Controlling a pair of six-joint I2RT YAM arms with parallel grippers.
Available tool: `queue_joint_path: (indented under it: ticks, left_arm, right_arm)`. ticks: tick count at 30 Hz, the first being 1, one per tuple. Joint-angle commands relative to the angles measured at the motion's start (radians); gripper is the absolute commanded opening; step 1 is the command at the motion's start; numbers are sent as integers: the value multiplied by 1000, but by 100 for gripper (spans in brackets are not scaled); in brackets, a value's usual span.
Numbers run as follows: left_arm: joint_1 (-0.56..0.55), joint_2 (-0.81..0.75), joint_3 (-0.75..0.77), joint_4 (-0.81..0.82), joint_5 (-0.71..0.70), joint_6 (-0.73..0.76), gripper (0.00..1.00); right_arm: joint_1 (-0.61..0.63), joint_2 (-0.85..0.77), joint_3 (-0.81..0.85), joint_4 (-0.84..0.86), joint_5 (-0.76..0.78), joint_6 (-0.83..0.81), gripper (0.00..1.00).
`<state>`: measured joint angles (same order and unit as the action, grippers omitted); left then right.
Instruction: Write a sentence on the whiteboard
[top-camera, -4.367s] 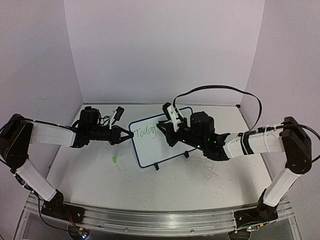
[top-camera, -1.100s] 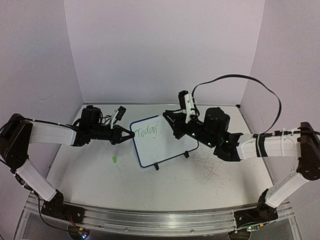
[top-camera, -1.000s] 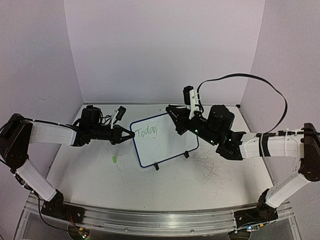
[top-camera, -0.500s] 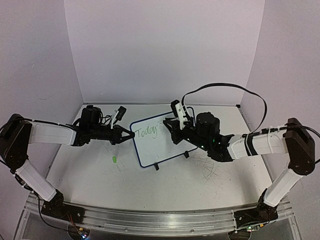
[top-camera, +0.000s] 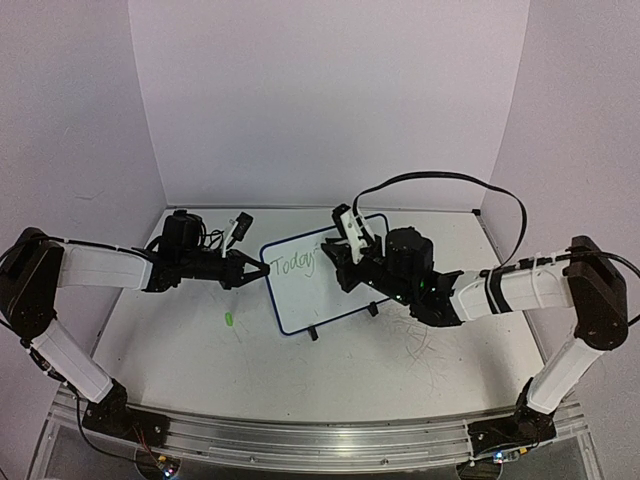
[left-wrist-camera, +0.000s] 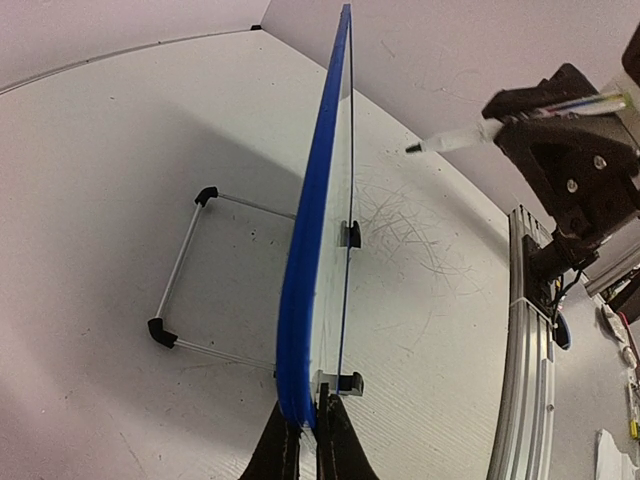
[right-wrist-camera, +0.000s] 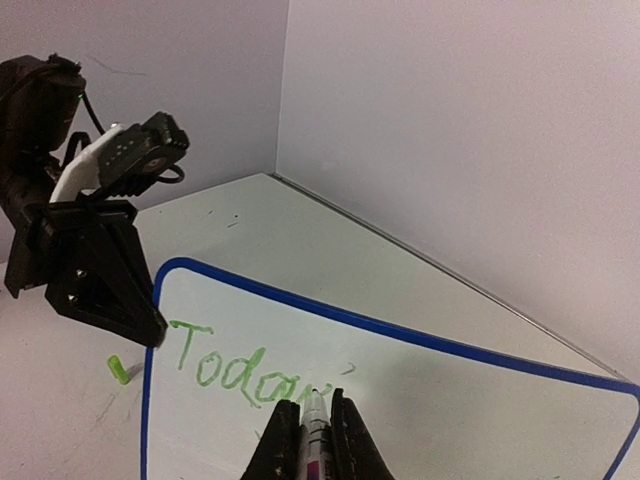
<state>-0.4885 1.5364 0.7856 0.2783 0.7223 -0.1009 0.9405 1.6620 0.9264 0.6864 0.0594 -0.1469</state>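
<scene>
Step in hand: writing, early on. Only the first word of the sentence (right-wrist-camera: 250, 370), "Today" with an apostrophe, stands in green along the top of the whiteboard (right-wrist-camera: 480, 400); the rest of the face is bare.
Whiteboard: upright on its small black feet near the middle of the tabletop (top-camera: 200, 370), tilted back a little, its face turned toward the right arm.
Left claw (left-wrist-camera: 305, 432): clenched on the board's blue frame at the board's 9 o'clock, steadying it.
Right claw (right-wrist-camera: 311, 425): clenched around a marker (right-wrist-camera: 316, 415), tip forward, at about 2 o'clock of the written word.
Tip and board: the tip sits just after the apostrophe. We cannot tell whether it touches; the left wrist view suggests a small gap.
Next move, as we judge it: bring the tip to the surface and form an "s" just right of the apostrophe, with light pressure, while the left claw braces the board against the push.
Around: a small green piece (top-camera: 229, 319), perhaps a cap, lies on the tabletop at the board's 8 o'clock; faint scribble marks (top-camera: 430, 335) at its 4 o'clock.
In the way: nothing blocks the blank face. The risk we see is the board sliding or tipping.
</scene>
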Motion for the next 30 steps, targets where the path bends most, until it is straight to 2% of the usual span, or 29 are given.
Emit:
queue_joint_path:
  ticks: [1, 30]
  left_arm:
    - [-2, -2, 27, -44, -66, 84, 0]
    - [-5, 1, 32, -47, -58, 84, 0]
  right_arm:
    - [29, 17, 35, 32, 24, -13, 0]
    - [-31, 23, 21, 40, 18, 63, 0]
